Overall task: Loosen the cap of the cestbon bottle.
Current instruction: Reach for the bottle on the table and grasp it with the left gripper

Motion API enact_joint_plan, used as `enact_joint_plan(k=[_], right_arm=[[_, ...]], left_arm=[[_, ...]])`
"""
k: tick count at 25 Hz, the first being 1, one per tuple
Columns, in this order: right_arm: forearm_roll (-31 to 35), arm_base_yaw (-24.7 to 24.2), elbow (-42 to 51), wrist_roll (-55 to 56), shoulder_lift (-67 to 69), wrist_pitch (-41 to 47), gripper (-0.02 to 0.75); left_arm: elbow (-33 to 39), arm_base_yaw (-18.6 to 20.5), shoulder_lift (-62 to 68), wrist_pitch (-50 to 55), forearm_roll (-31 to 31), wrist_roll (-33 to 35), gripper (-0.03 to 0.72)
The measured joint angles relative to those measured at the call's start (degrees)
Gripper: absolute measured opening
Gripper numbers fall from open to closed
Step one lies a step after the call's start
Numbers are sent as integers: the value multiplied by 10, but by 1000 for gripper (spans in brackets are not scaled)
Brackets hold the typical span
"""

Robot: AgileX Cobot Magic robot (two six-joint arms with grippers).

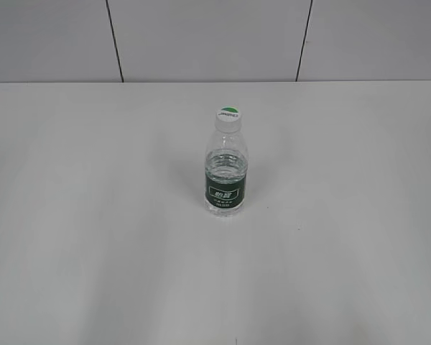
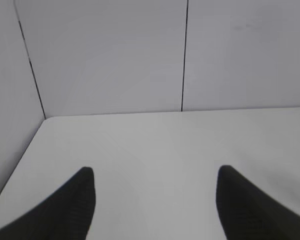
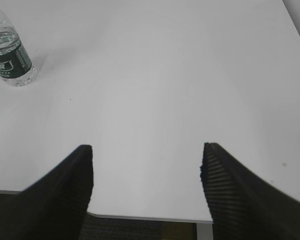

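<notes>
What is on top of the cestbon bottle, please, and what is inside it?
A white cap with a half-green top sits on the upright cestbon bottle. Clear water shows inside above the dark green label; behind the label the contents are hidden.

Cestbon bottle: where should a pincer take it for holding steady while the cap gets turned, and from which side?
Grip the cestbon bottle around its labelled body, coming in level from the side. It stands upright and alone on the table, so the round, straight-walled middle is open all round. That leaves the cap free from above for the other pincer. Both pincers, left and right, are open and away from it.
</notes>
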Motion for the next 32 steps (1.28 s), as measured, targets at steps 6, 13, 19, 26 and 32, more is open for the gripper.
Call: enact_joint_plan(k=[6,13,19,26,32], right_arm=[[0,0,0,0,0,0,516],[0,0,0,0,0,0,516],[0,0,0,0,0,0,516],[0,0,0,0,0,0,516],[0,0,0,0,0,0,516]], left_arm=[[50,0,99,-167,3,0,464],[76,0,260,-347,3,0,464],[76,0,395,-492,3,0,464],[76,0,558,-640,9,-10,464],[76,0,707,-797,87,-48,464]])
